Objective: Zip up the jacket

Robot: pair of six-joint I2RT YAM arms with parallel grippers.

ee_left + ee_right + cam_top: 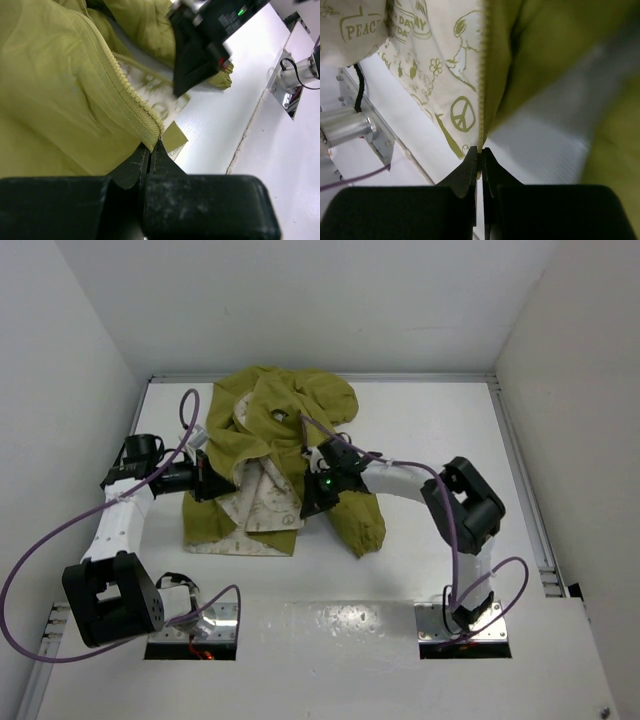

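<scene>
- Olive jacket (270, 415) lies mid-desk (450, 440), front open, with its printed cream lining (445, 75) showing.
- Long axis runs far to near: hood toward the back wall, hem toward the arm bases.
- My left gripper (150, 150) is pressed together on the lower end of one zipper row (125, 85); my right gripper (480, 156) pinches the other zipper edge (481, 75) the same way.
- Step, as I judge it: both halves held, not yet joined.
- Next move calls for bringing the two ends side by side and seating them in the slider, which I cannot see.

On your white counter (450, 440) lies the jacket (270, 430), rumpled, its cream printed lining turned up. It sits against the counter's far edge, near the middle.
</scene>
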